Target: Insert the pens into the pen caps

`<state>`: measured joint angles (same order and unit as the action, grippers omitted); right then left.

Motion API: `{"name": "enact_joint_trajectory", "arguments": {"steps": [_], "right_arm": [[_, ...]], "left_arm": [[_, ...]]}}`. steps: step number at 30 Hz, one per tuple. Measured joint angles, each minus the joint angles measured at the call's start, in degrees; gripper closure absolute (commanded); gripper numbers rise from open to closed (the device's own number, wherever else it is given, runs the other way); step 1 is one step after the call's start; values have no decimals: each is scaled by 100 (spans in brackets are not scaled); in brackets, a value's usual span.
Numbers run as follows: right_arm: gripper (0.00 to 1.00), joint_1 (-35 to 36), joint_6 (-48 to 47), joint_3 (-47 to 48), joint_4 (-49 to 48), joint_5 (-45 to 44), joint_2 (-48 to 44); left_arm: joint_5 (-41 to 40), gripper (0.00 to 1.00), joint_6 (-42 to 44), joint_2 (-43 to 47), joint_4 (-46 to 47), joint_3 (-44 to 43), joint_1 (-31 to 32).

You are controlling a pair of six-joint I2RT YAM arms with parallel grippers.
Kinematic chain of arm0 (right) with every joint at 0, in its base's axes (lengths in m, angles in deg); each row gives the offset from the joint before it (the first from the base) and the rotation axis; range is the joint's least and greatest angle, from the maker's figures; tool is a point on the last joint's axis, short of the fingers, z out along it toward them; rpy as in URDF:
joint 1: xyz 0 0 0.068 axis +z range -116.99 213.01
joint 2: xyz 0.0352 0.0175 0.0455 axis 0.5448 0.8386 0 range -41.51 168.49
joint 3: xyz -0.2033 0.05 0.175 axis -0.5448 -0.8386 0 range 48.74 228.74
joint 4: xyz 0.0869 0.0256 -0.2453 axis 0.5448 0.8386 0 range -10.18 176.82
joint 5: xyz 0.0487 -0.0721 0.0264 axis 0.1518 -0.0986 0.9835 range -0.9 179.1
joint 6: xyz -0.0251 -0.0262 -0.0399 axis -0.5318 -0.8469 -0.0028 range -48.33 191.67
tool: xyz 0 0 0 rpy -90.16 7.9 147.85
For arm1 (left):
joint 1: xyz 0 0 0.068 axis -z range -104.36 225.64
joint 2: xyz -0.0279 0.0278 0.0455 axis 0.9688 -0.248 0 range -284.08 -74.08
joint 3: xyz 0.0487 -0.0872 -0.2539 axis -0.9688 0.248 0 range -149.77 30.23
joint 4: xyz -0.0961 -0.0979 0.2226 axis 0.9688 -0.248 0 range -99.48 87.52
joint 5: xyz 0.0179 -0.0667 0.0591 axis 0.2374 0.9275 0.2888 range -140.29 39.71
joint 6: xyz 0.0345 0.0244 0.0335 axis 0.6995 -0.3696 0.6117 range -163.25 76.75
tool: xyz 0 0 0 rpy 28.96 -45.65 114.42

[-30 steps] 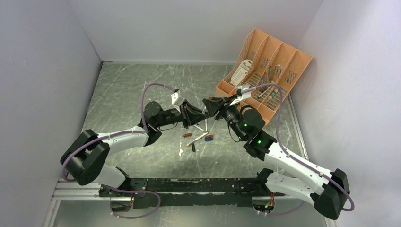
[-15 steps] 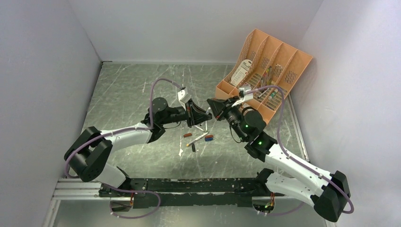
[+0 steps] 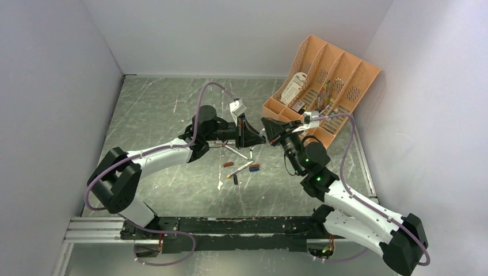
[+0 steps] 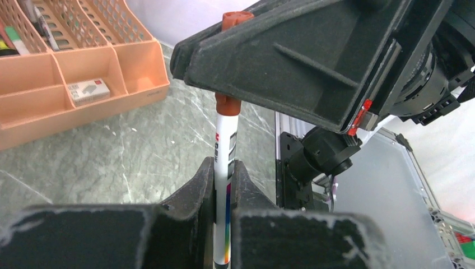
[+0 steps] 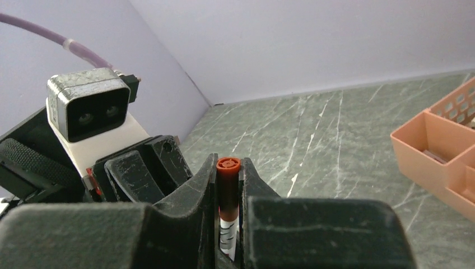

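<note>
Both arms are meeting in the air above the table [image 3: 155, 115], a little right of its middle and closer to the far edge than the near one. The left gripper [image 4: 223, 168] is reaching in from the left, and its two fingers are pressing tight against a white pen [image 4: 225, 134], leaving no gap on either side of the barrel. The pen is pointing straight out past the fingertips towards the other arm.

The right gripper [image 5: 228, 168] is coming in from the right, facing the left one tip to tip. Its fingers are pinching a red cap [image 5: 228, 185], closed down to the cap's width. The cap's flat end is poking just beyond the fingertips. From the left wrist the cap is sitting on the end of the pen, with its red collar touching the white barrel. From the right wrist the white barrel is showing just under the cap, between the fingers. How deep the pen is sitting inside, I cannot tell.

Beneath the two grippers, nearer the near edge, the loose pens [image 3: 240, 168] are lying scattered around the middle of the tabletop. The loose caps [image 3: 229, 164] are lying among them, two red, one dark, one bluish. The orange tray [image 3: 345, 75] is leaning in the far right corner, and a small white box [image 4: 88, 89] is resting in one of its compartments. The left wrist's camera [image 5: 89, 109] is looking straight at the right gripper.
</note>
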<state>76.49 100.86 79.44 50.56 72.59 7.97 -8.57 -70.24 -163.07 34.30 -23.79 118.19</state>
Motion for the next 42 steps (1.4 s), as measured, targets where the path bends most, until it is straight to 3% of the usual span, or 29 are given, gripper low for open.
{"name": "enact_joint_trajectory", "arguments": {"steps": [9, 10, 13, 15, 25, 30, 35, 38, 40, 42], "right_arm": [[100, -103, 337, -575, -503, -105, -42], [92, -103, 345, -595, -501, -131, -72], [41, -101, 407, -623, -369, -149, -269], [29, 35, 520, -638, 59, 55, -485], [27, 286, 514, -601, 1427, -170, -761], [27, 286, 629, -629, 1451, -81, -579], [27, 286, 723, -785, 1438, -11, -577], [27, 286, 750, -820, 1456, 24, -570], [27, 286, 772, -857, 1458, 31, -568], [27, 286, 785, -896, 1473, 26, -553]], "left_arm": [[442, 93, 184, -444, -662, -437, 0], [481, 93, 210, -463, -695, -466, 0], [533, 93, 326, -466, -728, -476, 15], [92, 93, 422, -461, -651, -538, 37], [-2500, 93, 809, -367, -1657, -557, -796], [-3805, 93, 826, -1287, -2677, -903, -1357], [-4625, 93, 833, -2249, -3836, -1738, -1451], [-4920, 89, 828, -2575, -4385, -2288, -1449], [-5062, 74, 833, -2717, -4697, -2623, -1449], [-5145, 67, 837, -2839, -4931, -2879, -1449]]}}
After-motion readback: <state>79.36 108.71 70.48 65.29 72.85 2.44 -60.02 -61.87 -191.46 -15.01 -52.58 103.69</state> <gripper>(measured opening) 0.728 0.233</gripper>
